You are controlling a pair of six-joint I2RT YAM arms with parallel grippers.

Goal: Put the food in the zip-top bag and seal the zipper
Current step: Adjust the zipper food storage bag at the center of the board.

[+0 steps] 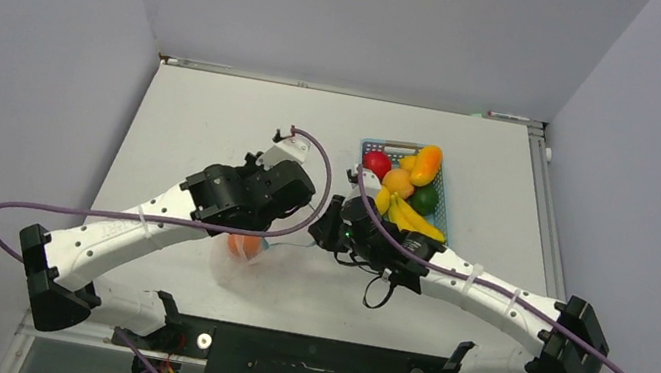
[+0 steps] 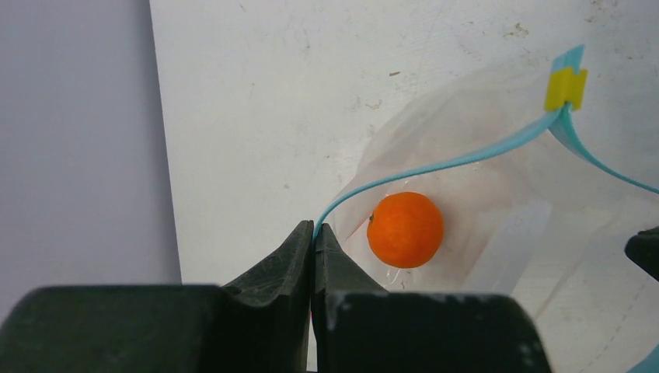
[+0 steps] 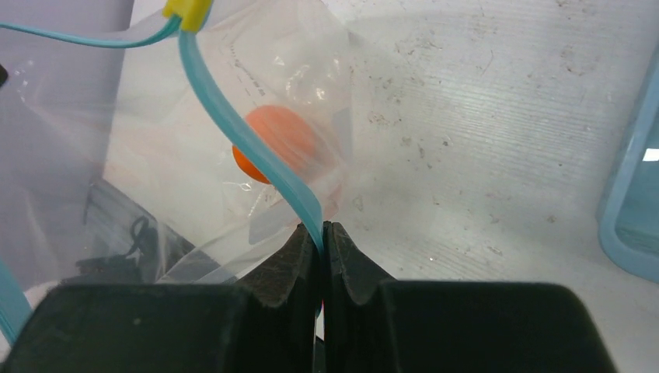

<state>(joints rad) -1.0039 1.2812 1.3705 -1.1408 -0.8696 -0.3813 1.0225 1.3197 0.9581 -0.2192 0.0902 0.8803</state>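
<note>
The clear zip-top bag [image 1: 266, 259] hangs between my two grippers over the table's near middle, mouth held apart. An orange fruit [image 2: 405, 229] lies inside it, also seen in the right wrist view [image 3: 277, 141] and from above [image 1: 243, 246]. My left gripper [image 2: 314, 231] is shut on one side of the light-blue zipper strip [image 2: 435, 167]. My right gripper [image 3: 321, 231] is shut on the other side of the strip [image 3: 247, 141]. A yellow slider [image 2: 566, 87] sits at the strip's far end, and shows in the right wrist view [image 3: 187, 10]. The rest of the food [image 1: 404, 187] lies in the basket.
A light-blue basket [image 1: 442, 199] stands right of centre, holding a red fruit [image 1: 377, 163], an orange pepper [image 1: 427, 164], a dark green fruit [image 1: 424, 199] and bananas [image 1: 416, 220]. Its corner shows in the right wrist view [image 3: 633, 194]. Grey walls close in on both sides.
</note>
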